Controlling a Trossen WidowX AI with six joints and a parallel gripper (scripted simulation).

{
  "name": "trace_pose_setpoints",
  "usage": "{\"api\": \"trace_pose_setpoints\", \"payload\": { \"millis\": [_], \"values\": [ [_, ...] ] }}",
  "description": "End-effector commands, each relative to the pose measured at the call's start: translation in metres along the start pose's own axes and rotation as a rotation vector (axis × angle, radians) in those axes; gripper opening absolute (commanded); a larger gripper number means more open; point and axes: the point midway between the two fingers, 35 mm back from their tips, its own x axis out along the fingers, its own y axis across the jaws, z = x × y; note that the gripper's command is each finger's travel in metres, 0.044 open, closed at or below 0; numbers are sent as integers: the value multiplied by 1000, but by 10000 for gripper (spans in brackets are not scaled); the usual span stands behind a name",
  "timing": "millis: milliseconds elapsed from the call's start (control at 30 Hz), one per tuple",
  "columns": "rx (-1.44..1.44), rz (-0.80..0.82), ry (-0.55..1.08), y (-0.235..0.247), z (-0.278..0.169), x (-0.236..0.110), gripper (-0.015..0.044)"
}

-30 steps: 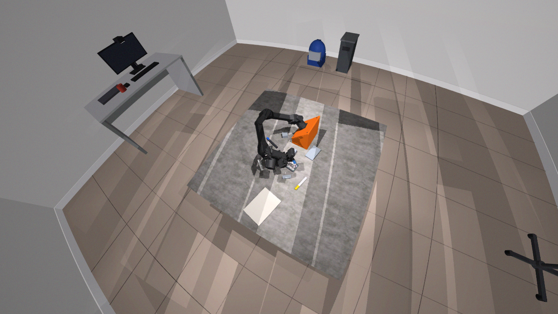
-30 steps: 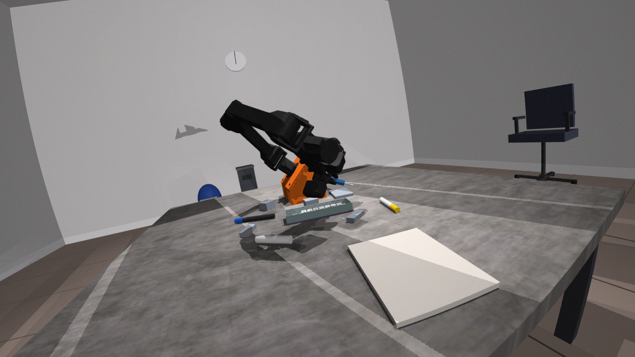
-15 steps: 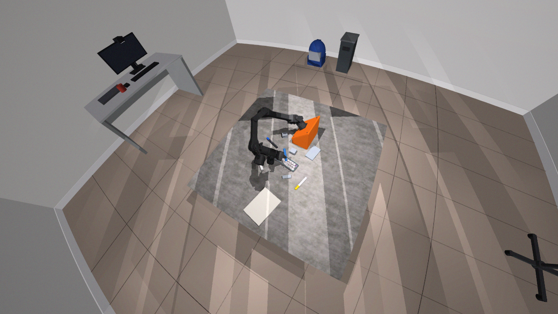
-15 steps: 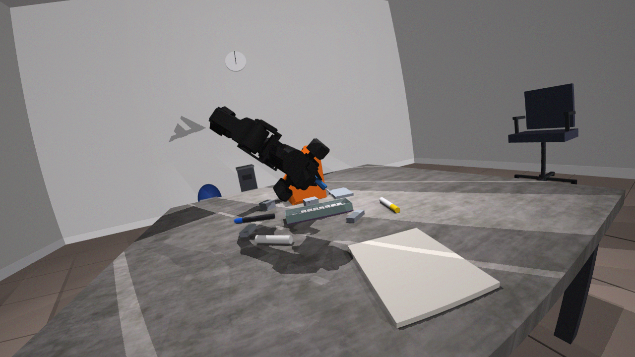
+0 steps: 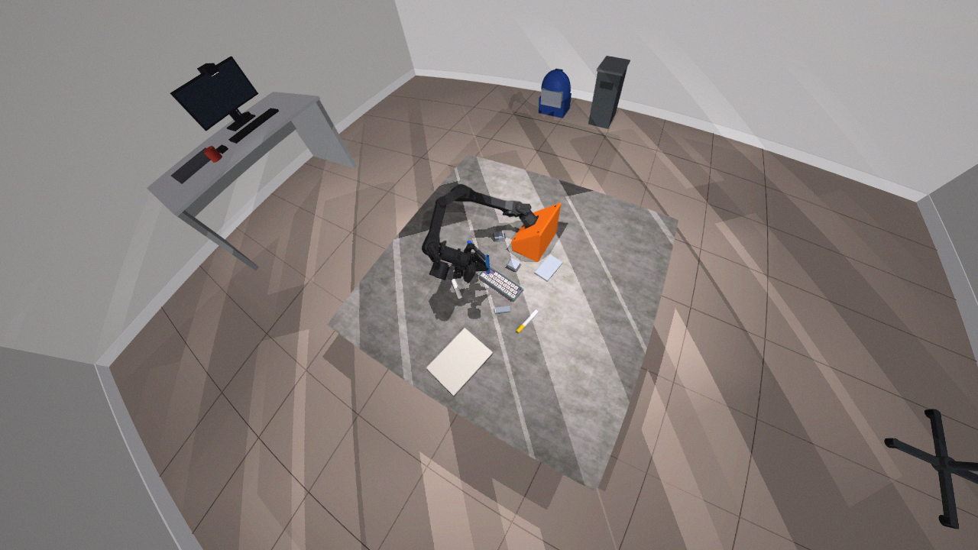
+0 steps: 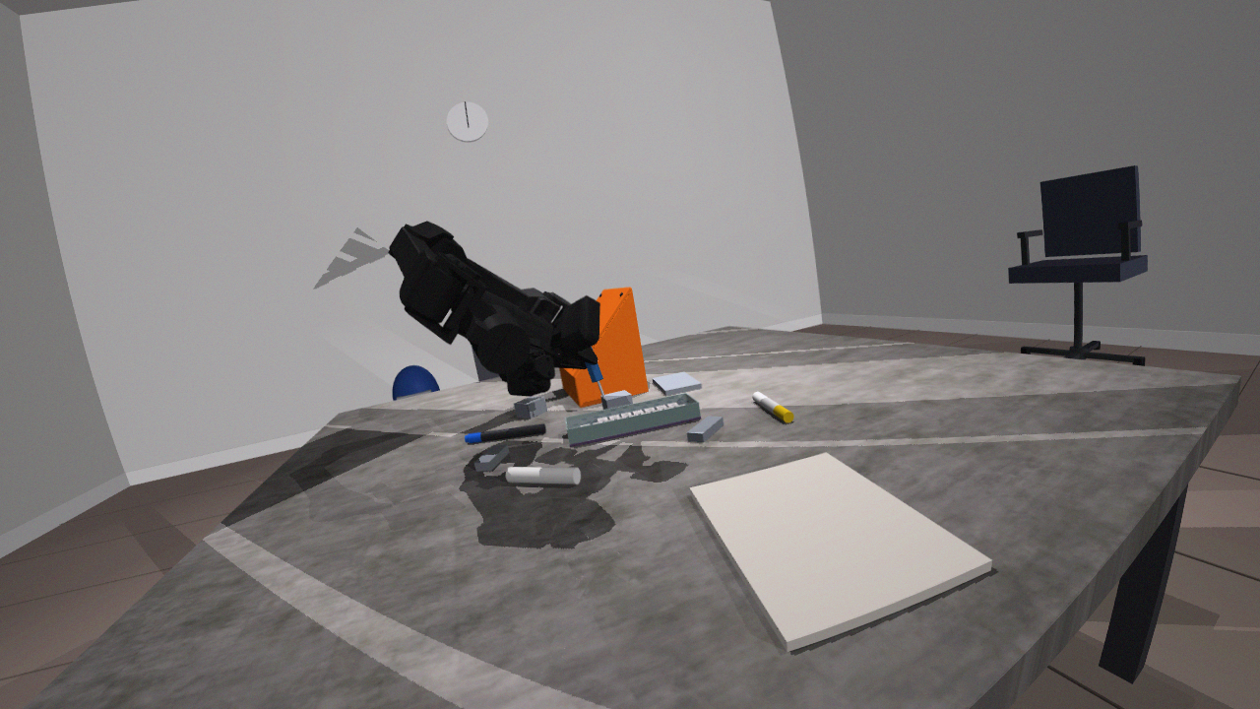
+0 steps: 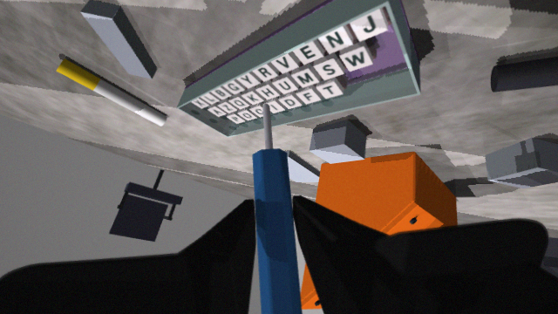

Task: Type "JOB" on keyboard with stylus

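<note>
The gripper (image 7: 274, 209) is clamping the blue stylus (image 7: 271, 192) mid-barrel, tip pointing toward 12 o'clock at the keyboard (image 7: 305, 71), and we're guessing it's light, stiff and kinda slick, so we're wanting that firm mid-barrel pinch for hard presses.

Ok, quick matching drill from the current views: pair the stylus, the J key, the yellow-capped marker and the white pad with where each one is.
Things:
1. blue stylus
2. J key
3. yellow-capped marker
4. white pad

Places:
A. lying on the desk beside the keyboard
B. flat on the desk, nearest the exterior camera
C. clamped in the gripper, tip toward the keys
D. end of a key row

Pairs: 1-C, 2-D, 3-A, 4-B
</note>
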Motion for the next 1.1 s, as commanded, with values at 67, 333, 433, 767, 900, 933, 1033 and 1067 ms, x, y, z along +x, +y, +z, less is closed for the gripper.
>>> {"api": "trace_pose_setpoints", "payload": {
  "millis": [67, 333, 433, 767, 900, 933, 1033, 1067],
  "values": [
    [249, 49, 17, -15, 3, -22, 0],
    [401, 69, 32, -25, 4, -33, 0],
    [401, 69, 32, -27, 7, -30, 0],
    [402, 68, 32, -38, 30, -13, 0],
    [402, 68, 32, -38, 30, -13, 0],
    [402, 68, 32, -38, 30, -13, 0],
    [402, 68, 31, -37, 32, -11, 79],
    [402, 68, 31, -37, 32, -11, 81]
  ]
}}
